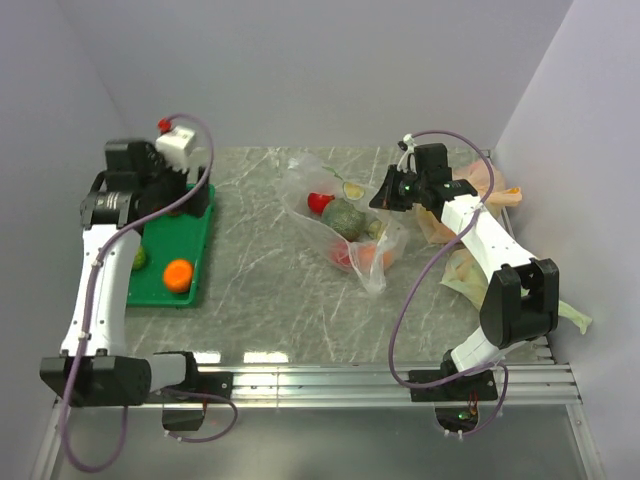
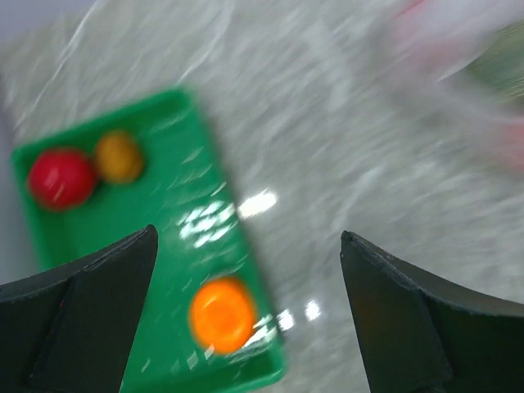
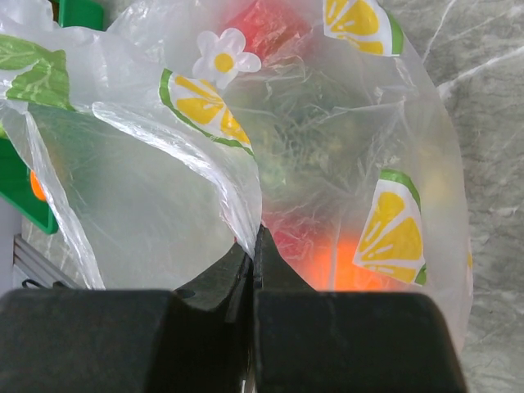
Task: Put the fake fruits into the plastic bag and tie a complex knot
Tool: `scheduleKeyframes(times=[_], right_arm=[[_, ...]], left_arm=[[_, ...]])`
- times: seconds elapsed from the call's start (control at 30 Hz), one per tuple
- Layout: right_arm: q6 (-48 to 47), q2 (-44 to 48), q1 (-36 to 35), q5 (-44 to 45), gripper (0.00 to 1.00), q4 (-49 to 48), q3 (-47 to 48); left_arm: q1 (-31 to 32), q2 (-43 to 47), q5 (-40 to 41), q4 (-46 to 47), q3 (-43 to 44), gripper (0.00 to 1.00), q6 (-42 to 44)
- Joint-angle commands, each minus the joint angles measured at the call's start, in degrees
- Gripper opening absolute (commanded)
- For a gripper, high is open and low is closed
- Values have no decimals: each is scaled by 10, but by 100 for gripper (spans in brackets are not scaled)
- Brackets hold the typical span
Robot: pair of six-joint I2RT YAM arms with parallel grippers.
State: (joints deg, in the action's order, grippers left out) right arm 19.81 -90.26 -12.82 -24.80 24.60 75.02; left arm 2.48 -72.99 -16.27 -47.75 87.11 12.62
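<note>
Nearest, at the left edge of the surface [image 1: 265, 300], an orange fruit [image 1: 178, 274] sits in the green tray [image 1: 198, 235], and the left pincer [image 2: 247, 237] hangs released above it. Farther, mid-surface, the plastic bag [image 3: 164, 205] holds a red fruit [image 1: 320, 202] and a dull green fruit [image 1: 343, 217]. The right pincer [image 3: 255, 237] is clenched on the bag's rim.

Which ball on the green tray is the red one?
The red ball in the tray's far corner in the left wrist view, beside a smaller yellow-orange ball; the bright orange ball lies apart at the other end.
</note>
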Motion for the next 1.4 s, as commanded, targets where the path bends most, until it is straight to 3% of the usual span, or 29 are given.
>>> scheduleKeyframes(times=[0.0, 0.2, 0.3, 0.7, 1.37], right_arm=[[-10, 11, 3, 0, 0, -8, 15], [-9, 3, 4, -10, 0, -4, 20], [-17, -4, 4, -10, 0, 4, 28], [-22, -6, 3, -5, 0, 16, 38], [-28, -10, 5, -3, 0, 17, 38]], left_arm=[[-95, 4, 48, -17, -110, 99, 84], [-252, -65, 86, -2, -154, 99, 152], [-276, -100, 96, 7, -145, 99, 164], [-282, -241, 161, 27, -92, 99, 148], [-288, -323, 199, 68, -120, 99, 142]])
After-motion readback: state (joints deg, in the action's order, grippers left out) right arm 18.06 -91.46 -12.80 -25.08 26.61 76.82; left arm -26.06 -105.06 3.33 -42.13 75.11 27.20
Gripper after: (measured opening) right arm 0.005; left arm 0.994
